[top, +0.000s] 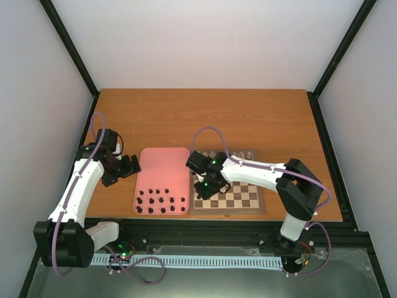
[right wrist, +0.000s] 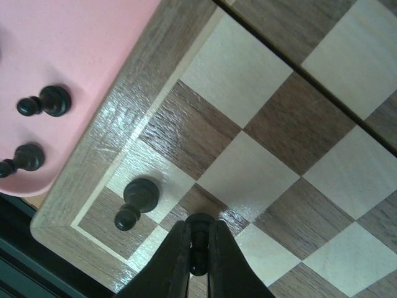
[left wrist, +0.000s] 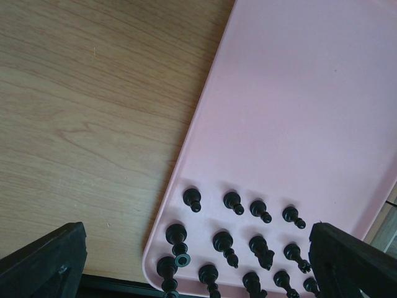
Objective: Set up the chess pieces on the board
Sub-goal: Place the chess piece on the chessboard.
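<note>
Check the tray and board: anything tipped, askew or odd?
The small dark ring among the pieces by the tray's corner, in the left wrist view, is the top of a standing piece. The other pieces look upright, and the right gripper holds a piece near the board's corner.

Chessboard [right wrist: 248, 155] — varnished wood, glossy, grain showing; pink tray [left wrist: 298, 93] smooth matt plastic; each dark chess piece [right wrist: 138, 200] smooth, shiny; table [left wrist: 93, 93] — matt wood-grain.

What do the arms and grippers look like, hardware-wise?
The left arm and right arm have white link shells, black joint housings and a looping purple cable each. The left gripper and right gripper are black. Green lights glow at the right wrist.
</note>
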`<state>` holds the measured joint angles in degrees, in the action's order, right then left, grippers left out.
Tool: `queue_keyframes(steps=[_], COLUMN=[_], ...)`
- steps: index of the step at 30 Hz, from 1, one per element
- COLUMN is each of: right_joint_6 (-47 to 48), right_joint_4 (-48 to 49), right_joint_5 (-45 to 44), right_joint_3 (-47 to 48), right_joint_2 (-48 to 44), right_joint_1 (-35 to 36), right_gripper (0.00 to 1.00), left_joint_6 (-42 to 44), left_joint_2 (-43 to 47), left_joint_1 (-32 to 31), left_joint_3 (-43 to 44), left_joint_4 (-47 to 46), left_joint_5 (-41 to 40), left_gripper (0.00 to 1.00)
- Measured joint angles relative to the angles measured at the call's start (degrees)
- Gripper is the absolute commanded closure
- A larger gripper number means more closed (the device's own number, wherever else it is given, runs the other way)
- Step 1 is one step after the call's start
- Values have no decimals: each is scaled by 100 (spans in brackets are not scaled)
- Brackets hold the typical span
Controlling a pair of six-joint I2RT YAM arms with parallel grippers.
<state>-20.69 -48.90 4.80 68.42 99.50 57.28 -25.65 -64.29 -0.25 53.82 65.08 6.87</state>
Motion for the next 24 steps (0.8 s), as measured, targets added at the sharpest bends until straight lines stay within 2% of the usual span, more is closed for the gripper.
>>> queue_keyframes(steps=[24], right_joint_6=[28], right_joint_4=[55], right_joint_5=[35], right_joint_3=[-109], right_joint_2=[2], right_joint_1=[0], right_gripper=[86], left_joint_6=[0], left_joint_2=[-2], left_joint_1=[0], left_joint_3=[0], left_joint_4=[-31], left_joint_5=[24], left_gripper=[0])
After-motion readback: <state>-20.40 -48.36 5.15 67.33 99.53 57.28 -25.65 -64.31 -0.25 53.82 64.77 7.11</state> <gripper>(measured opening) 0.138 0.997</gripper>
